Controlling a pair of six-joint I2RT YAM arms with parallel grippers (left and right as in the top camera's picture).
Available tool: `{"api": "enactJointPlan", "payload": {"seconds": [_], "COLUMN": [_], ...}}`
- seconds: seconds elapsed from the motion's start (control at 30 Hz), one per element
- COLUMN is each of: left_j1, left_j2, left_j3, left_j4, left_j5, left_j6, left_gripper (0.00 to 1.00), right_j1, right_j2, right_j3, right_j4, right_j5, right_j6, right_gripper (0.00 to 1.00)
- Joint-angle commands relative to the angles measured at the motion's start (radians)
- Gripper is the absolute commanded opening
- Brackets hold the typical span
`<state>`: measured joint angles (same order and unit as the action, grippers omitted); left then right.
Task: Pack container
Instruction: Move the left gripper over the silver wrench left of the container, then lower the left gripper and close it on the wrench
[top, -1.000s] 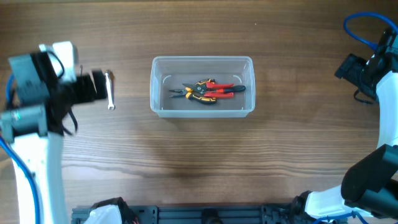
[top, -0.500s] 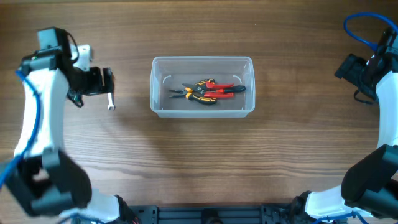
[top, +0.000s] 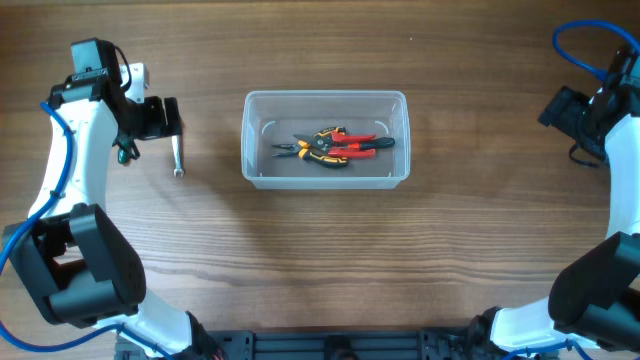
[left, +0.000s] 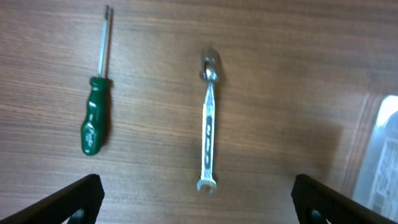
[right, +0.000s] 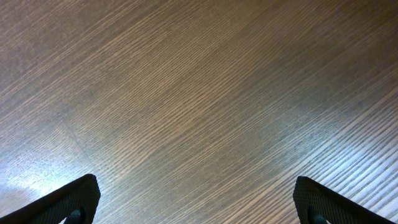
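The clear plastic container (top: 325, 137) stands mid-table and holds yellow-black pliers (top: 318, 146) and red-handled pliers (top: 358, 146). A silver wrench (top: 178, 157) lies left of it on the wood. My left gripper (top: 155, 117) hovers open over the wrench's far end. In the left wrist view the wrench (left: 208, 121) lies lengthwise between the spread fingers (left: 81, 200), untouched, and a green-handled screwdriver (left: 94, 115) lies beside it. The left gripper (left: 198, 205) holds nothing. My right gripper (top: 565, 108) is far right, open (right: 198, 202) over bare wood.
The container's wall (left: 380, 155) shows at the right edge of the left wrist view. A blue cable (top: 585, 45) loops over the right arm. The arm bases and a black rail (top: 330, 345) sit along the near edge.
The left arm has swung and is still moving, and its gripper has come down lower above the wrench. The wrench, container and right arm have not moved.
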<state>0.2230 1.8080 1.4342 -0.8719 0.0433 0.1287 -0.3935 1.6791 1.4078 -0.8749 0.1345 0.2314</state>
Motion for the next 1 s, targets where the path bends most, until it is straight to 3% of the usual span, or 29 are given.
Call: {"api": "enactJointPlan", "payload": {"seconds": [0.0,0.37,0.77,0.97], "left_j1": [0.002,0.002,-0.006,-0.063], "left_j2": [0.022,0.249,0.285,0.339], "left_j3": [0.010,0.263,0.266,0.266], "left_j4": [0.009,-0.152,-0.126,-0.143], "left_j5": [-0.034,-0.026,-0.035,-0.145], "left_j6": [-0.017,-0.006,0.020,0.019], "left_gripper": [1.00,1.00,1.00,1.00], "right_j1": [0.003,0.003,0.003,0.003], "right_j2": [0.000,0.000,0.000,0.000], "right_j3": [-0.006,-0.006,-0.006,-0.006], "right_j4": [0.000,0.001,0.001,0.001], "right_j5": [-0.001,-0.001,-0.001,-0.001], "right_j6": [0.011,0.011,0.011,0.011], "right_gripper": [1.00,1.00,1.00,1.00]}}
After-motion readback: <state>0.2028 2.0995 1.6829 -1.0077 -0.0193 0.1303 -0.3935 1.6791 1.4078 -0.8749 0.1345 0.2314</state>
